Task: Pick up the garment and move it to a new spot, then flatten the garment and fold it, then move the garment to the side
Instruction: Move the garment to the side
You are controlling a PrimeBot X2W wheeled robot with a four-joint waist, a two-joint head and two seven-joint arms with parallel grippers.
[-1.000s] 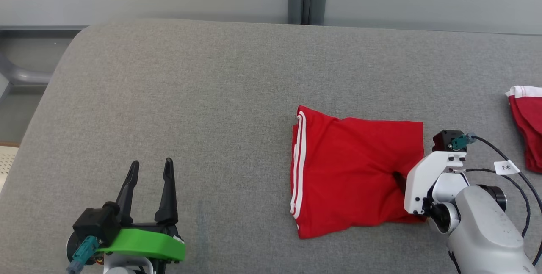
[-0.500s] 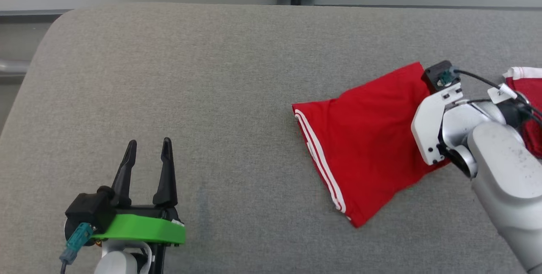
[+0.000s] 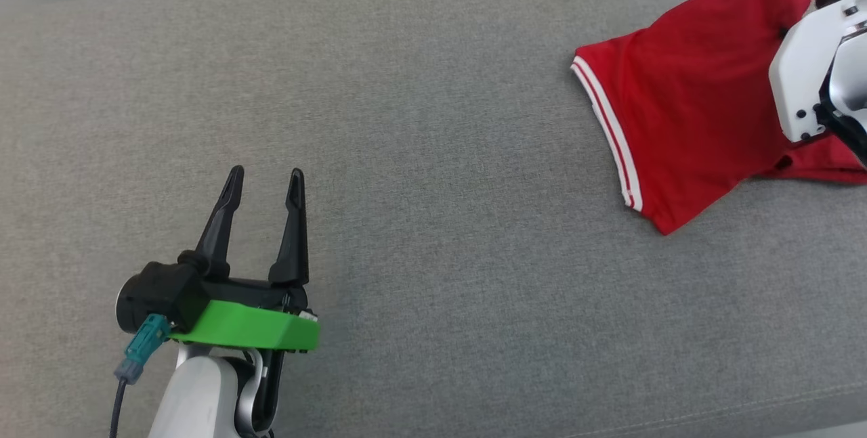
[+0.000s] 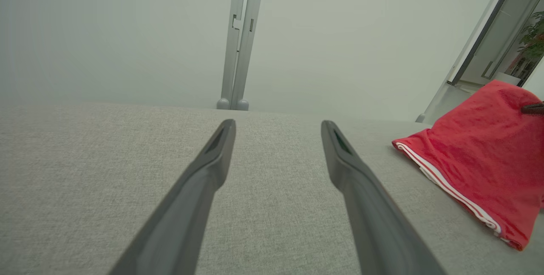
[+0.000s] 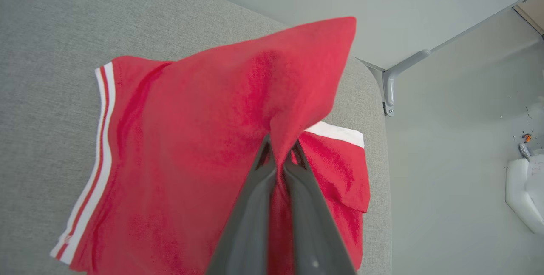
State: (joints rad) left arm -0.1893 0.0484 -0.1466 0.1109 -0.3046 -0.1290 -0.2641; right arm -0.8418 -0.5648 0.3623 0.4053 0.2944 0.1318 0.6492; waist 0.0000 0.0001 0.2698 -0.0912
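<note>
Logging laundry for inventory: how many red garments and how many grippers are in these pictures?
Red garments: 2, the held garment and the other garment partly under it.
Grippers: 2, the left gripper and the right gripper.
Total: 4.

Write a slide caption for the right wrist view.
Right gripper pinches a raised fold of the red white-striped garment, the rest draped on the grey fabric surface.

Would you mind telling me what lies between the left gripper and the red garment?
Nothing but bare grey cushion: in the head view, the stretch from the left gripper to the red garment holds no object.
</note>
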